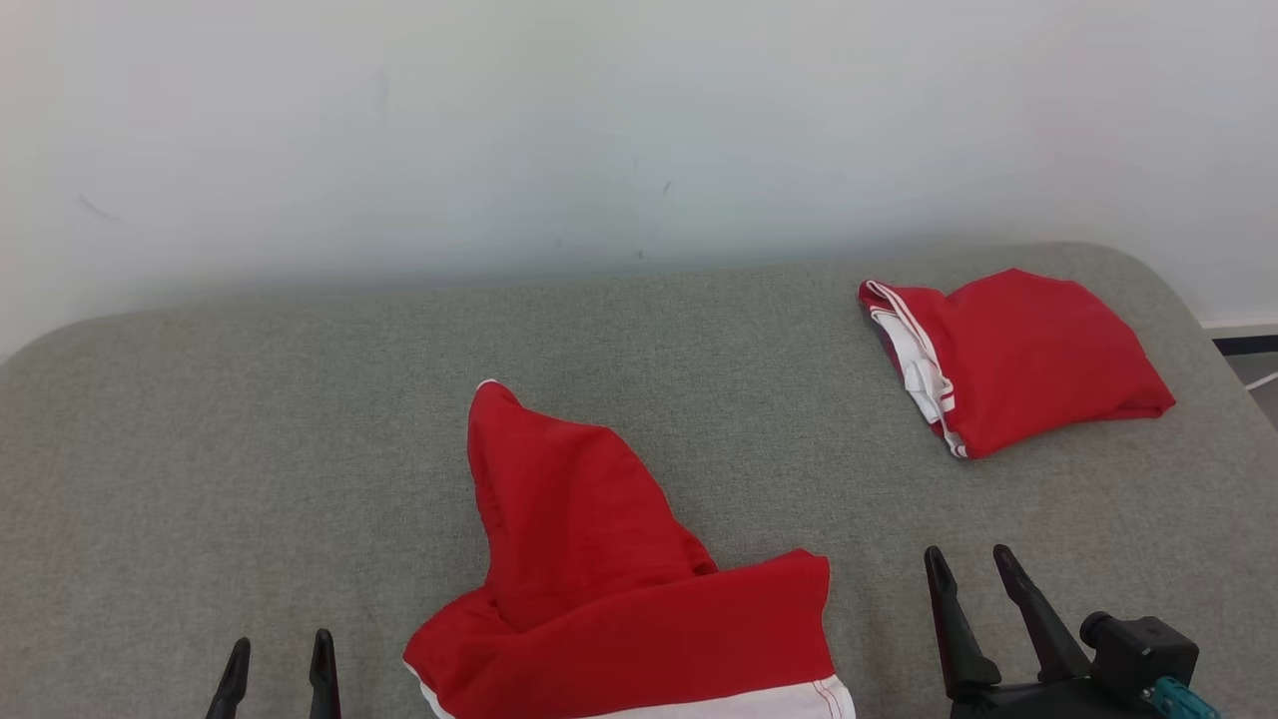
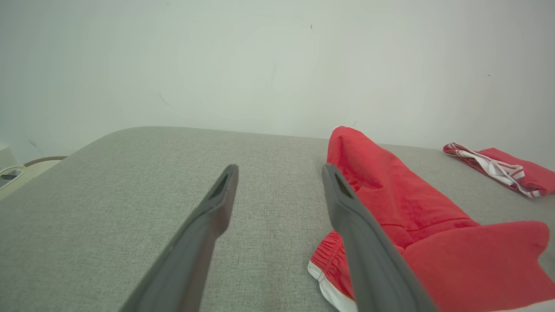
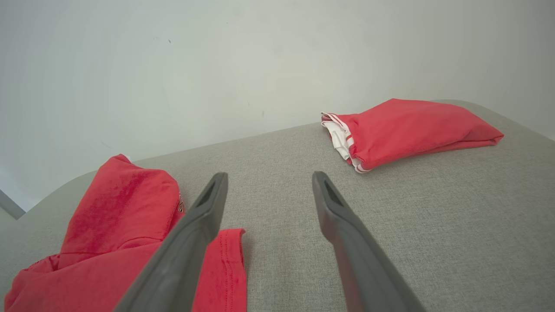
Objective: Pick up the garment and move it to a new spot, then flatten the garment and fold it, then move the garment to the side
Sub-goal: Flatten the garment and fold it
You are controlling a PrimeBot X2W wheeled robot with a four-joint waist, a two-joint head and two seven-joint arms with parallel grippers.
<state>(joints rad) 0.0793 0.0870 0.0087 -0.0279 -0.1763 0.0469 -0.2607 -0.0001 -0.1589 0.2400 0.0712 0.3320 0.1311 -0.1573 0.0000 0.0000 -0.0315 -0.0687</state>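
A red garment with white trim [image 1: 599, 579] lies rumpled on the grey table [image 1: 250, 449] near the front edge, one pointed part reaching toward the wall. It shows at the right of the left wrist view [image 2: 416, 225] and at the lower left of the right wrist view [image 3: 108, 242]. My left gripper [image 1: 278, 654] [image 2: 279, 171] is open, low at the front left, just left of the garment. My right gripper [image 1: 968, 561] [image 3: 268, 178] is open at the front right, a little to the right of the garment. Neither holds anything.
A second red garment with white stripes [image 1: 1008, 359] [image 3: 403, 130] [image 2: 503, 167] lies folded at the back right of the table. A pale wall [image 1: 599, 130] rises right behind the table. The table's right edge and floor show at far right.
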